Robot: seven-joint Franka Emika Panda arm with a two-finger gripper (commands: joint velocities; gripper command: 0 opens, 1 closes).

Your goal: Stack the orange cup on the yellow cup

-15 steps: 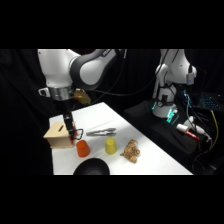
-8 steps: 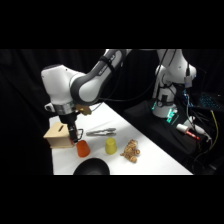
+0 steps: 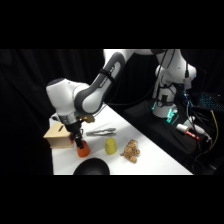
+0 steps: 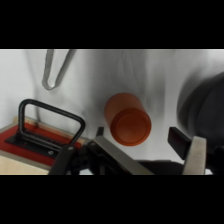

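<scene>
The orange cup (image 3: 83, 149) stands upside down on the white table, just right of the tan box. In the wrist view the orange cup (image 4: 128, 120) lies between the two fingers, nearer the left one. My gripper (image 3: 78, 141) has come down right over it and is open (image 4: 139, 136), its fingertips (image 4: 179, 138) still well above the table and not closed on it. The yellow cup (image 3: 110, 146) stands upside down a short way to the right of the orange one; it is out of the wrist view.
A tan box (image 3: 58, 138) with a slot sits close on the left, its red side and black handle (image 4: 46, 129) in the wrist view. Metal tongs (image 3: 100, 132) lie behind the cups. A striped plush toy (image 3: 131, 150) lies right of the yellow cup. A black bowl (image 3: 92, 168) sits at the front edge.
The arm has moved almost straight down, bringing the gripper toward the orange cup. The cups, toy and tongs have not moved.
</scene>
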